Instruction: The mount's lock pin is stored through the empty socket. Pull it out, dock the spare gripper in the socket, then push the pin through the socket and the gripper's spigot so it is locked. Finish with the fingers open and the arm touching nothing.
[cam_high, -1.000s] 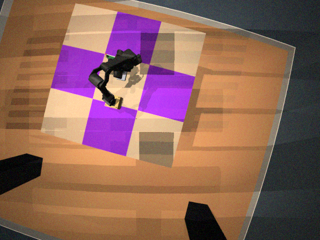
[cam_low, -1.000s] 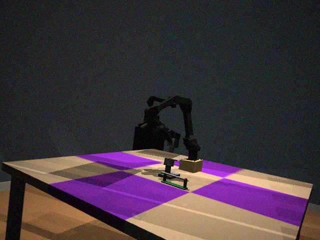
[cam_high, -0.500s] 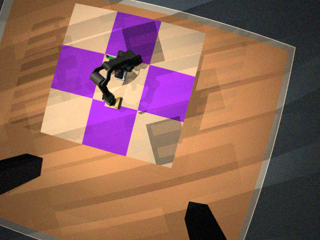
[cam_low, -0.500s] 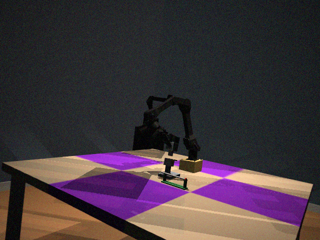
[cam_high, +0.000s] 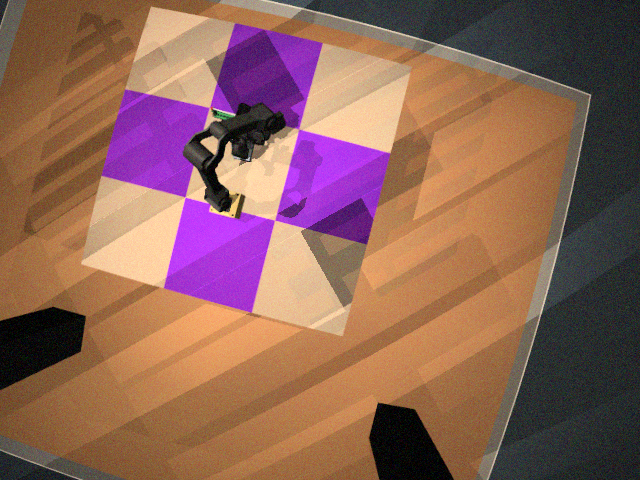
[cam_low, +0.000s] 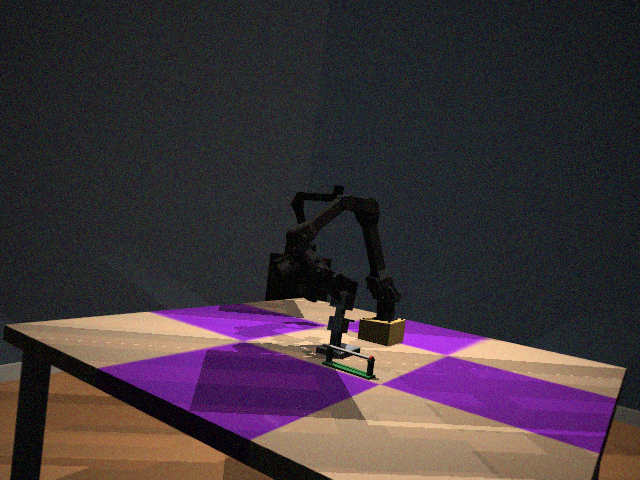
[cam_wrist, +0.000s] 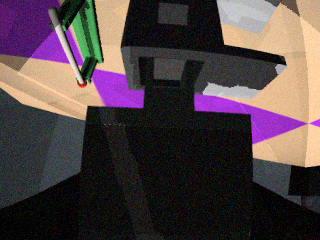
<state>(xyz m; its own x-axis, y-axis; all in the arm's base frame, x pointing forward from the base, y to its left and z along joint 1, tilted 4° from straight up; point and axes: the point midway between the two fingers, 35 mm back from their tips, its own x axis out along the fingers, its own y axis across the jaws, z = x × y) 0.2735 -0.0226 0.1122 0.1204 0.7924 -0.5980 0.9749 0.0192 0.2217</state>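
Observation:
My gripper is shut on the spare gripper, a dark block that hangs upright with its spigot pointing down. The spare gripper fills the lower half of the wrist view. Right below it stands the mount's dark socket on a grey plate. I cannot tell whether the spigot touches the socket. The lock pin, a white rod with a red tip, lies across a green rack beside the mount.
The arm's tan base block stands behind the mount on the purple and beige checked table. A dark box stands behind the arm at the table's far edge.

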